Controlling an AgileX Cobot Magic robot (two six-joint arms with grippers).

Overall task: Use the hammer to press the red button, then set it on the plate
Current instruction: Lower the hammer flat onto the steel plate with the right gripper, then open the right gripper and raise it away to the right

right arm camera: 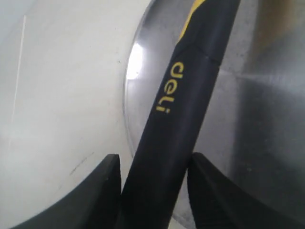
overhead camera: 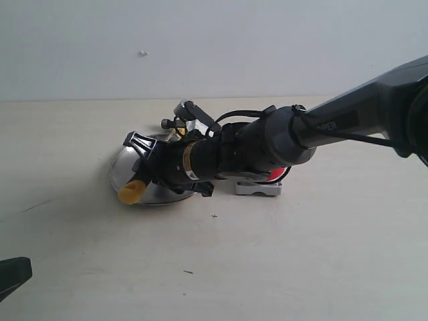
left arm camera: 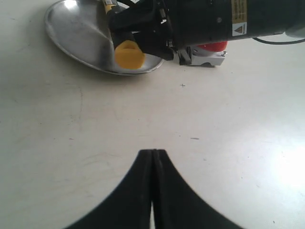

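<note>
Pale bench (overhead camera: 281,267). On it the plate (overhead camera: 119,167), toward the far edge, left of middle. Over the plate, the hammer (right arm camera: 186,86); I can't tell if it's resting. Stiff, head-heavy I judge, with a grippy black handle: best held mid-handle. The red button (left arm camera: 212,46) is just beside the plate. My right claw (right arm camera: 155,160) is parted around the handle, seemingly unclamped. My left claw (left arm camera: 153,151) is closed, empty.
</note>
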